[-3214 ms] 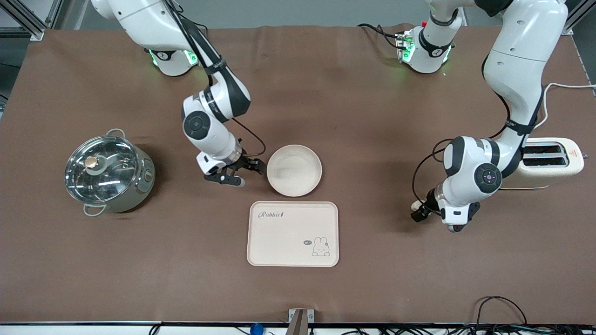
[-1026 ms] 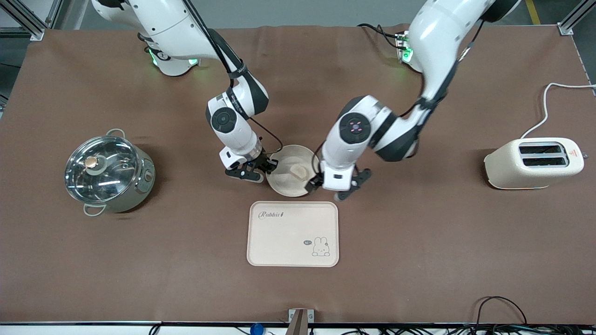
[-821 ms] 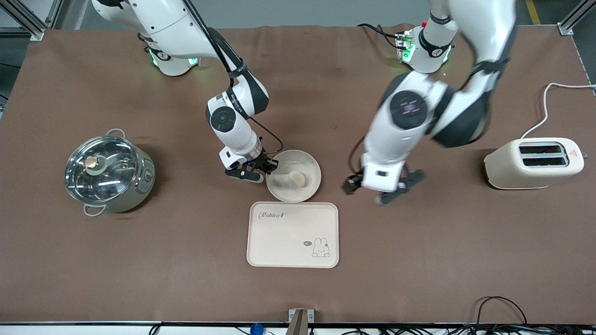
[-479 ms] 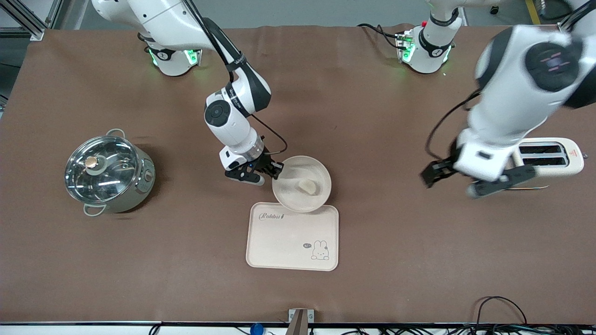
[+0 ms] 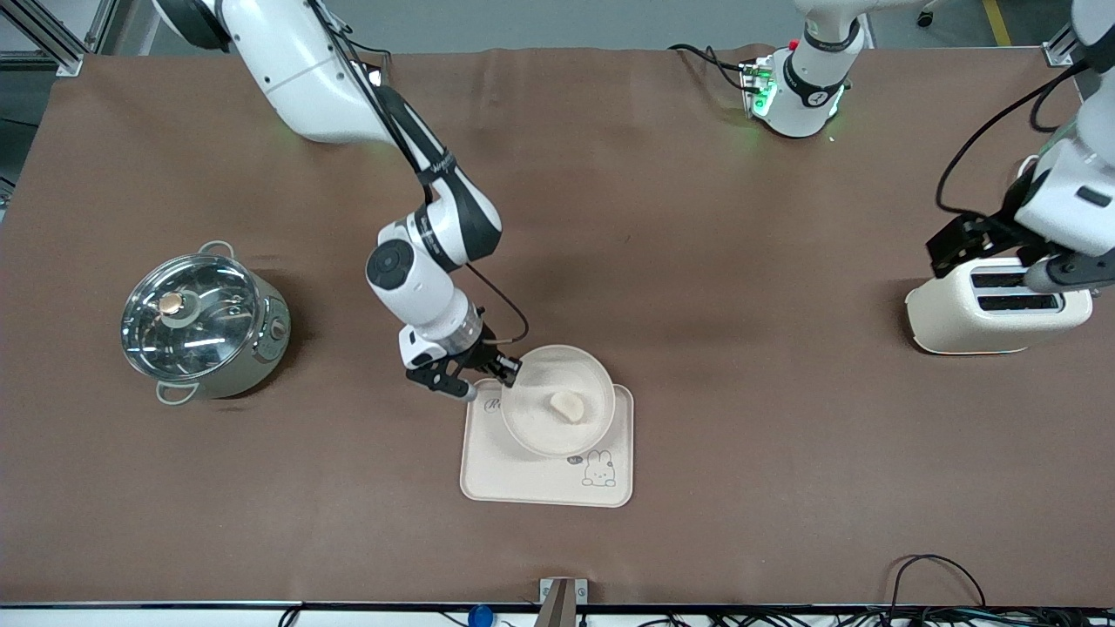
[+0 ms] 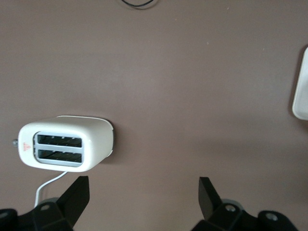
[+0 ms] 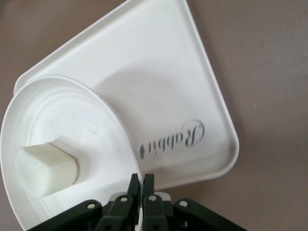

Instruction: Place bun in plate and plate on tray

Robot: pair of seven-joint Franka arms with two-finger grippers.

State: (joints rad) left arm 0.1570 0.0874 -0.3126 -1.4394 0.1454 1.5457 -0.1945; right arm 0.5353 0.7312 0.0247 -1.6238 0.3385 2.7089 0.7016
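Note:
My right gripper is shut on the rim of the round cream plate and holds it over the rectangular tray with the rabbit drawing. The small cream bun lies in the plate. In the right wrist view the fingers pinch the plate's rim, with the bun inside and the tray's "Rabbit" lettering beneath. My left gripper is open and empty above the toaster at the left arm's end of the table.
A cream toaster with a white cable stands at the left arm's end; it also shows in the left wrist view. A steel pot with a glass lid stands at the right arm's end.
The left arm dropped the bun in the plate and swung back up over the toaster. My right gripper took the plate's rim and carried it toward the front camera, over the tray.

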